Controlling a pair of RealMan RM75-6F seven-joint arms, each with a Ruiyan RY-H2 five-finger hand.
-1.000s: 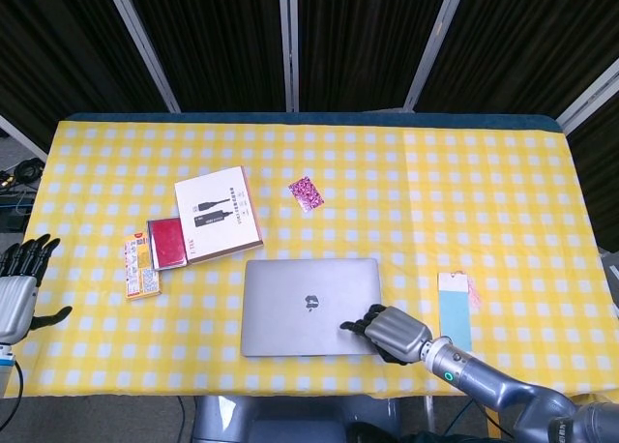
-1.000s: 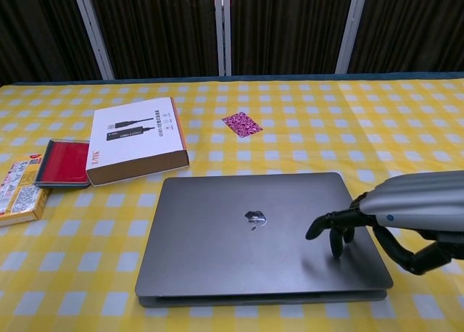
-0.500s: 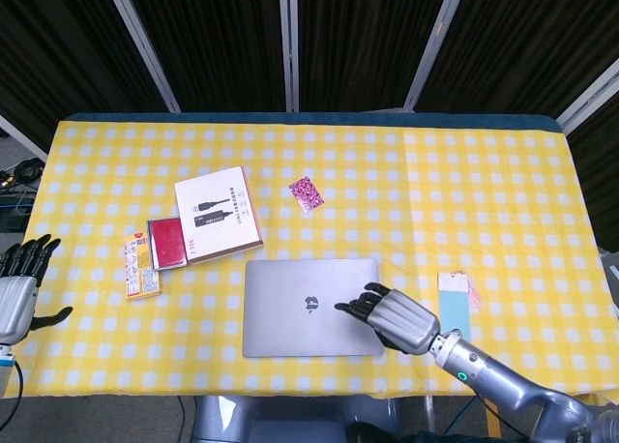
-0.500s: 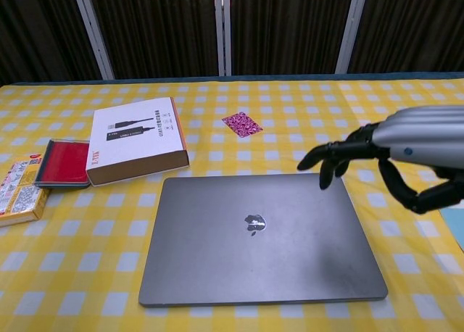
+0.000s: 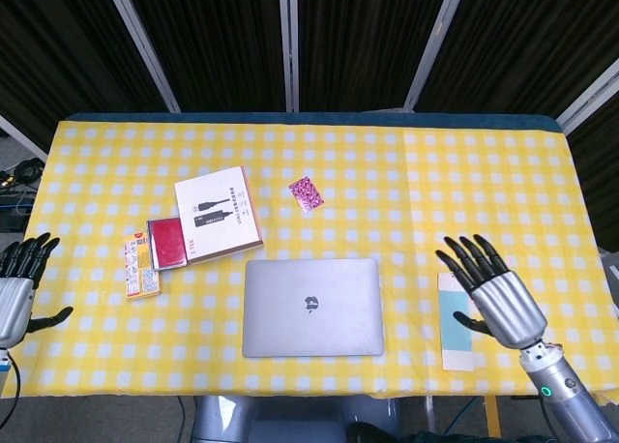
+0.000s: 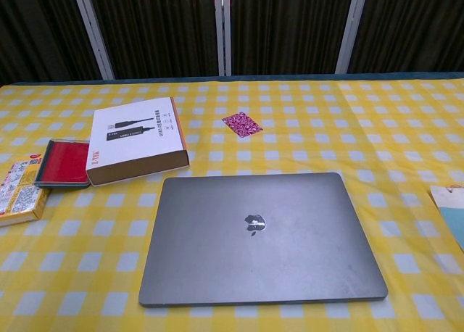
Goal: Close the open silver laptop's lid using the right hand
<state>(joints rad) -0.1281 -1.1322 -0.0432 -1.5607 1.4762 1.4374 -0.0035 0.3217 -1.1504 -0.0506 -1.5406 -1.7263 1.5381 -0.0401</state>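
Shut laptop point(image 5: 311, 307) flat on table point(image 5: 464, 191), right hand point(image 5: 493, 293) spread, apart

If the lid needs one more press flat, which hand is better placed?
The right hand. It hovers open just beside the laptop, over the blue card. The left hand sits off the table's far left edge, beyond the boxes.

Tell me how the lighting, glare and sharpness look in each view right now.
Head view: even, soft light, no hard shadows; the laptop lid is matte with no glare; the right hand and left hand look sharp, without motion blur. Chest view: a faint sheen on the lid, the tablecloth evenly lit, the white box in focus, the curtains behind dark.
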